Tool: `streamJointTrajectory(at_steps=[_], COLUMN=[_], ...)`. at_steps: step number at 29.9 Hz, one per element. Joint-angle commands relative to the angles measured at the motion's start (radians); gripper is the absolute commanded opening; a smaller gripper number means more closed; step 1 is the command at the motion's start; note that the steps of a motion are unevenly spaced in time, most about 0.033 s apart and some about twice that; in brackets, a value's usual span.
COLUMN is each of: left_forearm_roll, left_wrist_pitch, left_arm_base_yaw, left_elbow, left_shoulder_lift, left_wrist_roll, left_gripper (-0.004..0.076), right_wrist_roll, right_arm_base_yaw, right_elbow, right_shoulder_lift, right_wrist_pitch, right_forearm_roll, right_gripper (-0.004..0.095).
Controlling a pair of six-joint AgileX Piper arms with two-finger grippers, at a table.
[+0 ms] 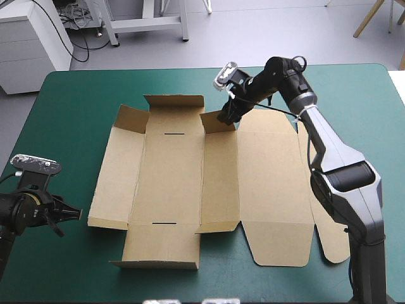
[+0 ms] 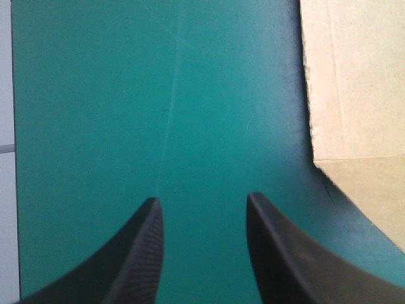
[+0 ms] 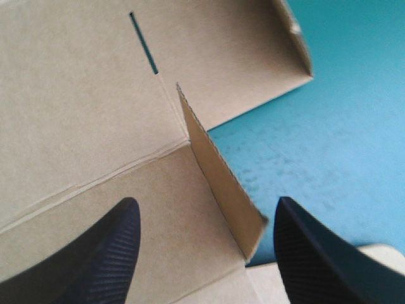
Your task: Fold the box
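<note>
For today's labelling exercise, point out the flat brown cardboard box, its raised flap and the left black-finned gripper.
Flat brown cardboard box [image 1: 171, 177]: high view, central panel.
Raised flap [image 3: 221, 183]: right wrist view, its upright face.
Left black-finned gripper [image 2: 201, 198]: left wrist view, midway between fingertips.

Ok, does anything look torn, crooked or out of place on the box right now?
Nothing stands out. The box lies unfolded, looking undamaged, a few flaps tilted up at its left and far edges. The right end effector is open around one raised far flap; the left end effector hangs open over bare cover beside it.
</note>
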Motion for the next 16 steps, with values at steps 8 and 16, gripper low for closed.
streamJointTrajectory(at_steps=[8, 16], left_forearm_roll=[0.000, -0.037], left_wrist_pitch=[-0.024, -0.004], left_arm_base_yaw=[-0.001, 0.013], left_elbow=[-0.087, -0.270], left_shoulder_lift=[0.105, 0.356], left_wrist_roll=[0.013, 0.031], left_gripper=[0.0511, 0.0511], right_wrist_roll=[0.406, 0.427], right_arm_base_yaw=[-0.145, -0.251], right_elbow=[-0.039, 0.095], right_shoulder_lift=[-0.262, -0.452], right_wrist_pitch=[0.003, 0.003], right_forearm_roll=[-0.081, -0.096], right_gripper=[0.0572, 0.0573])
